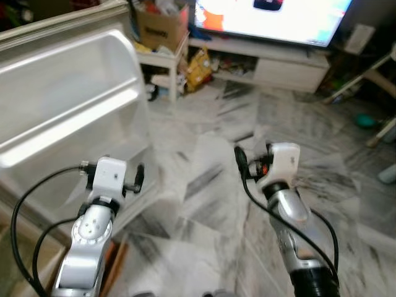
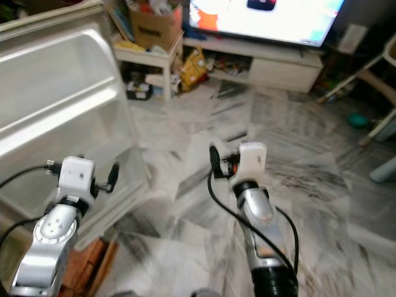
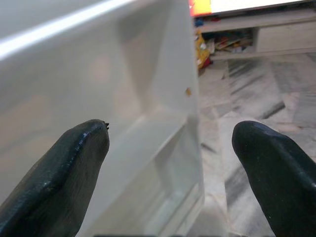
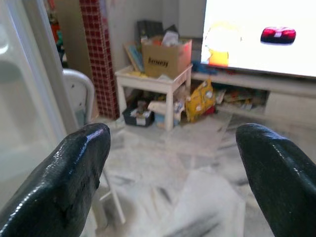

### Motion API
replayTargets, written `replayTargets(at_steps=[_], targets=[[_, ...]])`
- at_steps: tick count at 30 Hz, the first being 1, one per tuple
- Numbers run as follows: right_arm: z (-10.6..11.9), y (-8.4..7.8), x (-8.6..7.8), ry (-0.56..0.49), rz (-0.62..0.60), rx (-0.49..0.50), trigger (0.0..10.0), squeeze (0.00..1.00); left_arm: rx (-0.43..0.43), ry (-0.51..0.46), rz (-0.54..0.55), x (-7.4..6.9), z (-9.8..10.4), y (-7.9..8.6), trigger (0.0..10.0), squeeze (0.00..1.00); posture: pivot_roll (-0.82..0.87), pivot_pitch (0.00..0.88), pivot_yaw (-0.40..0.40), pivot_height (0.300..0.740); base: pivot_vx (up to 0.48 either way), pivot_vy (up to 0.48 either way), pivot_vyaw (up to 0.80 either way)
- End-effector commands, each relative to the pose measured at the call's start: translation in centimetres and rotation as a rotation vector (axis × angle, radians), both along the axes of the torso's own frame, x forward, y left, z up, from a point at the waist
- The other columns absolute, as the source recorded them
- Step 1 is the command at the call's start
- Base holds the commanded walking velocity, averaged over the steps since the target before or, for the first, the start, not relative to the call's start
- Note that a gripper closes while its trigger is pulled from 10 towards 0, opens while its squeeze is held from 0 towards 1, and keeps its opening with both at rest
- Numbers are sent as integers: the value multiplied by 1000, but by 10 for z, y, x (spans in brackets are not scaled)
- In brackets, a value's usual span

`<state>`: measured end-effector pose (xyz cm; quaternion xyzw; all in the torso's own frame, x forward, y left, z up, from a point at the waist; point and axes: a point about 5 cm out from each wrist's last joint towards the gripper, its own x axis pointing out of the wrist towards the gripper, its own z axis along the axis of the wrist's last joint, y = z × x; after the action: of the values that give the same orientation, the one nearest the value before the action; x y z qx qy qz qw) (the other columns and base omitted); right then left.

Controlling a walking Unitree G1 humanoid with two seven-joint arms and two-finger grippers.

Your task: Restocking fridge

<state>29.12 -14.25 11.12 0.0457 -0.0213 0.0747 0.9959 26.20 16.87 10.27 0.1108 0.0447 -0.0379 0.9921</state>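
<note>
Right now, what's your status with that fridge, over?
Left end effector open, empty, facing the open fridge door. Right end effector open, empty, aimed across the marble floor. Door shelves bare, nothing to stock in hand. No obstruction seen.

The open fridge door [image 1: 68,111] stands at the left. Beyond its far edge sits a small table [image 1: 162,59] with a cardboard box [image 1: 162,26] on it. Right of the table lies a bag [image 1: 199,68], then a TV stand [image 1: 284,67] bearing the television [image 1: 272,18].
</note>
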Motion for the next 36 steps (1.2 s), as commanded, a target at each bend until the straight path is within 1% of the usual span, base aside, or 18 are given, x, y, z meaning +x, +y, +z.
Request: replayTargets(at_steps=[1,3,4,5,6,9,10,12,16,19,20,23,25,27,32,36], targets=[[-3,-15,-2,22,-76,20,10000,0,18,-30,-8,5,6,-2,10000,0,78,22,-38,740,0,0,0],[-5,-14,-3,13,-59,-12,10000,0,62,-47,-9,8,5,0,10000,0,71,16,-26,740,0,0,0],[-5,-13,-3,8,-56,-29,10000,0,35,-37,22,10,4,3,10000,0,60,0,-3,740,0,0,0],[-4,-13,-2,4,-55,-39,10000,0,13,-31,41,11,4,4,10000,0,58,0,2,740,0,0,0],[-3,-13,-2,-2,-57,-49,10000,0,8,-32,36,12,6,4,10000,0,55,0,9,740,0,0,0],[-3,-15,-1,-12,-65,-81,10000,0,40,-43,-15,14,9,1,10000,0,49,0,19,740,0,0,0],[-5,-19,-3,-9,-85,-86,10000,0,53,-44,-30,14,7,0,10000,0,42,0,38,740,0,0,0],[-12,-30,-11,14,-133,-87,10000,0,80,-46,-41,13,5,1,10000,0,25,1,44,740,0,0,0],[-21,-44,-31,59,-181,-95,10000,0,79,-42,-37,10,4,3,10000,0,10,14,41,740,0,0,0],[-29,-48,-45,93,-197,-96,10000,0,72,-26,-24,6,1,5,10000,0,1,14,41,740,0,0,0],[-33,-45,-50,111,-195,-92,10000,0,66,-9,-30,2,-4,5,10000,0,-10,0,40,740,0,0,0],[-35,-41,-51,116,-187,-91,10000,0,66,0,-35,0,-8,5,10000,0,-20,0,45,740,0,0,0],[-33,-34,-46,98,-152,-104,10000,0,74,-7,-43,1,-10,4,10000,0,-20,0,42,740,0,0,-609],[-30,-29,-36,81,-120,-112,10000,0,57,-29,-38,5,-7,1,10000,0,-2,0,22,740,0,-161,-800],[-28,-25,-29,79,-105,-115,10000,0,47,-37,-46,9,-5,-3,10000,0,6,0,15,740,0,-365,-800],[-29,-27,-31,92,-111,-112,10000,0,41,-29,-47,6,-7,-2,10000,0,6,0,17,740,0,-418,-800]])
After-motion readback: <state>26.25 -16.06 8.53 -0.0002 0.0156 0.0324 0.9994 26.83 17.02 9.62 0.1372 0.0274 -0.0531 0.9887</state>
